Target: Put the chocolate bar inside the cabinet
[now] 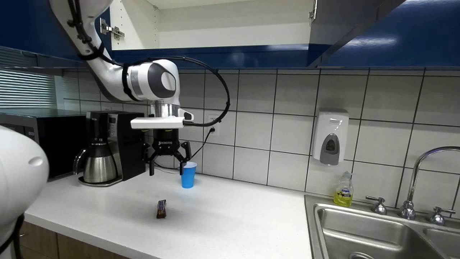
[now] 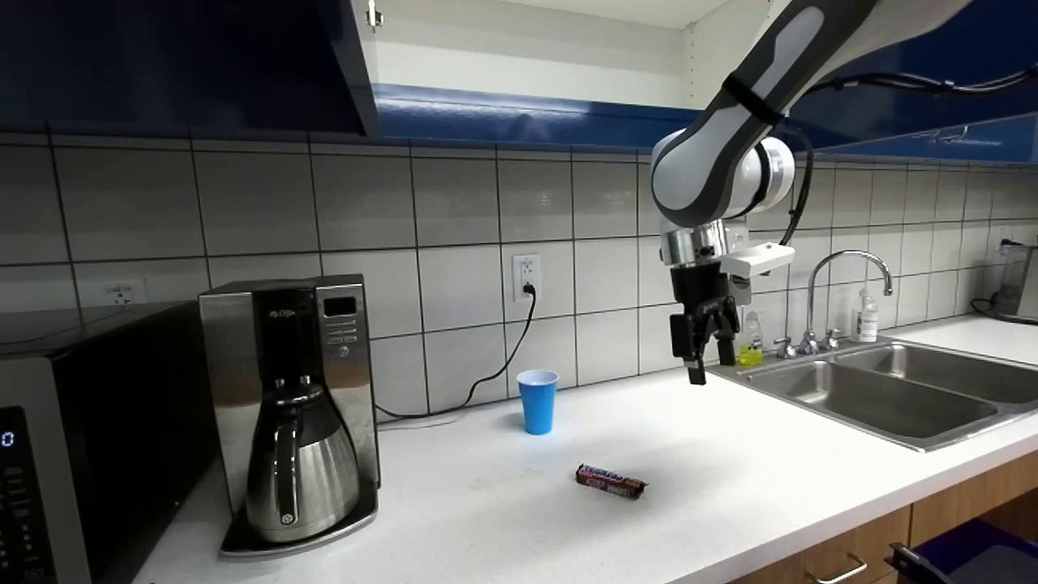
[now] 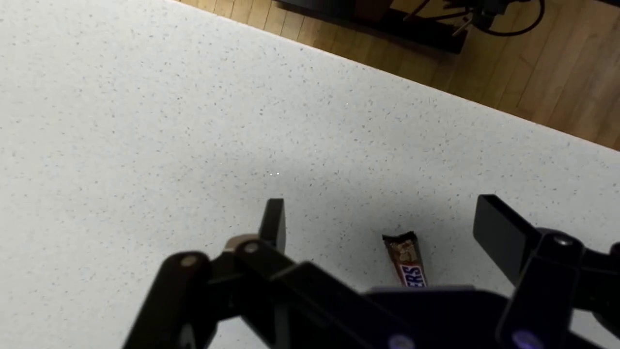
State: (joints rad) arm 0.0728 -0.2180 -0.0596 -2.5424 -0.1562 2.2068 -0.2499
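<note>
the chocolate bar [image 2: 611, 482] lies ungrasped on the countertop [image 1: 233, 219]; the gripper [image 1: 166, 174] hangs well above it, spread wide and holding nothing. the cabinet [image 1: 233, 28] stands open; 3 steps apparently remain: grasp, lift, placement inside.

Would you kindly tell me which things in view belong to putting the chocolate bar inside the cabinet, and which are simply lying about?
For the job:
chocolate bar, on the counter
cabinet, standing open
gripper, open and holding nothing

Not part of it:
blue cup
coffee maker
microwave
soap bottle
soap dispenser
sink
</note>
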